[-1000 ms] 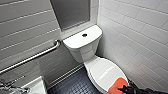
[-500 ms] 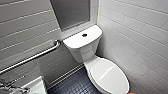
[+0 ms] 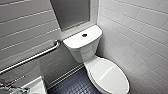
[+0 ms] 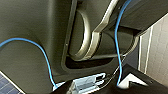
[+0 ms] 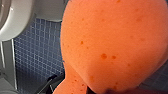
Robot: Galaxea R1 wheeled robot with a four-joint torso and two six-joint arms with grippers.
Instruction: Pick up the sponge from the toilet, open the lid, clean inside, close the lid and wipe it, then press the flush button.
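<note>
The white toilet (image 3: pixel 107 75) stands in the corner with its lid down. Its boxy tank (image 3: pixel 82 41) carries the dark round flush button (image 3: pixel 84 35) in the middle of the top. The orange sponge (image 5: pixel 112 45) looms very large in the right wrist view, squeezed narrow at one end where my right gripper (image 5: pixel 100 92) is shut on it. Behind the sponge I see a white curved edge of the toilet (image 5: pixel 15 22) over blue tiled floor. My left gripper is open and holds nothing.
A steel grab bar (image 3: pixel 32 58) runs along the left wall. A white sink corner (image 3: pixel 37 86) sits at the lower left. White tiled walls close in on both sides, with dark blue tiled floor (image 3: pixel 72 85) between sink and toilet. A blue cable (image 4: pixel 117 50) crosses my own dark body.
A second ago the sponge, in my right gripper, showed over the lid's near right edge in the head view; it has since drawn back past the picture's lower right. The toilet has not moved.
</note>
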